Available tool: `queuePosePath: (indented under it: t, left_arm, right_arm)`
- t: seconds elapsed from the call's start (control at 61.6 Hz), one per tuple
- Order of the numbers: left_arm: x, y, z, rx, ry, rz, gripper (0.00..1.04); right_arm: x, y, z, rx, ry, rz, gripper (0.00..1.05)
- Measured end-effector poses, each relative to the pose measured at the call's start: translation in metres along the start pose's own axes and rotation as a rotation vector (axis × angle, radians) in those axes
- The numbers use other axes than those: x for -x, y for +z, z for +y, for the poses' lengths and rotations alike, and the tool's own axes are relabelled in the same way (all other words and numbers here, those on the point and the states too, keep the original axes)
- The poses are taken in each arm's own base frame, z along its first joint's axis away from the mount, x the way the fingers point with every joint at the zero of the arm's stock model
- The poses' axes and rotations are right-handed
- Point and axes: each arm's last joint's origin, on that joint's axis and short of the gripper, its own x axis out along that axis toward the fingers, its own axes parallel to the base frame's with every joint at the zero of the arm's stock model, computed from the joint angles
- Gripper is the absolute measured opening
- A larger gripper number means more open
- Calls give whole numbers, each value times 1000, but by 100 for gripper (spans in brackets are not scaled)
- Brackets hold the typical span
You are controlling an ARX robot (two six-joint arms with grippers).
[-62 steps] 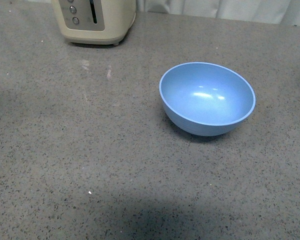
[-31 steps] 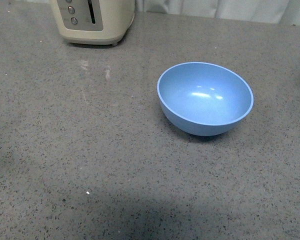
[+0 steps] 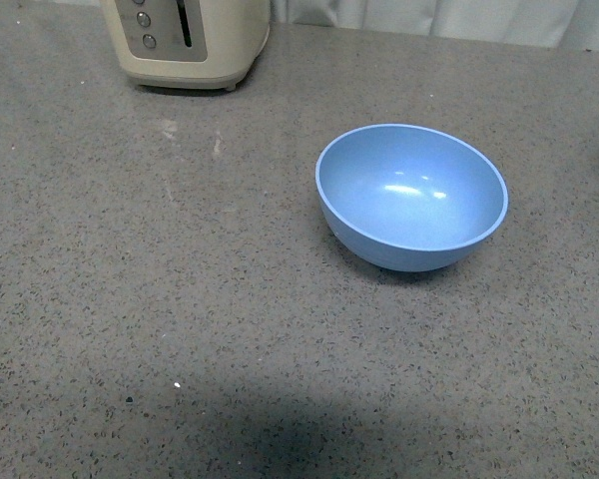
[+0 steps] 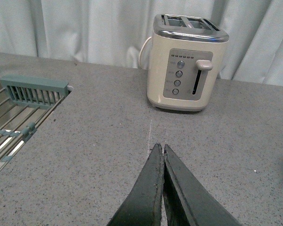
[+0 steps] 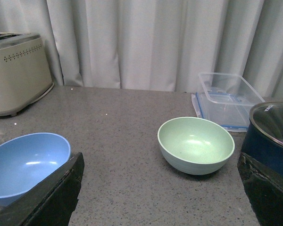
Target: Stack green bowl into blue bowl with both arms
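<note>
My left gripper (image 4: 161, 148) is pinched fully closed with nothing in it, above the grey speckled stone countertop (image 4: 99, 136) and facing the cream two-slot toaster (image 4: 186, 63). My right gripper (image 5: 160, 162) is spread wide and empty. The pale mint-green round matte bowl (image 5: 196, 145) sits upright on the counter, well apart from the light sky-blue round plastic bowl (image 3: 411, 196).

Speckled grey counter (image 3: 180, 299); blue bowl (image 3: 411, 195); green bowl (image 5: 195, 143)
</note>
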Motion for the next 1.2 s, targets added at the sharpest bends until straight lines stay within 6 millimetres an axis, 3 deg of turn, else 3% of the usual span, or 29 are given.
queuePosePath:
  t: [1.201]
  left_arm:
    - [37, -2, 0, -1, -1, 10, 4]
  right_arm:
    - [0, 0, 0, 0, 0, 0, 95]
